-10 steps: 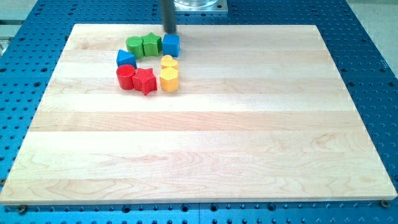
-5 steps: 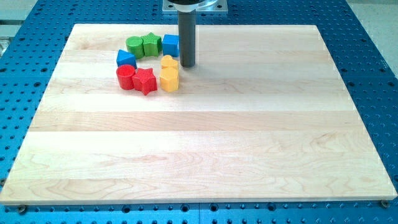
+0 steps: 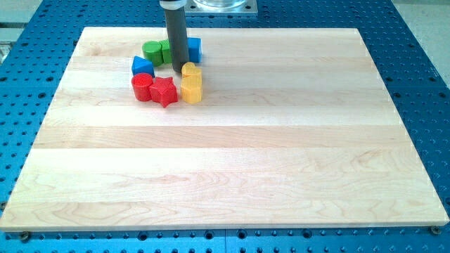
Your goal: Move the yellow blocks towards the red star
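Note:
The red star (image 3: 164, 91) lies in a cluster at the board's upper left. Two yellow blocks sit just to its right: a yellow hexagonal block (image 3: 191, 90) a small gap from the star, and a smaller yellow heart-like block (image 3: 190, 69) right above it. My tip (image 3: 177, 71) stands inside the ring of blocks, just left of the upper yellow block and above the red star. The rod hides most of the green star (image 3: 165, 50).
A red cylinder (image 3: 142, 87) sits left of the red star. A blue block (image 3: 143, 67) lies above it. A green cylinder (image 3: 152, 50) and a blue cube (image 3: 194, 48) lie at the cluster's top. The wooden board (image 3: 232, 161) rests on a blue perforated table.
My tip went from above the blue cube, down to the right of the upper yellow block, then left into the middle of the ring. The blocks have barely shifted.

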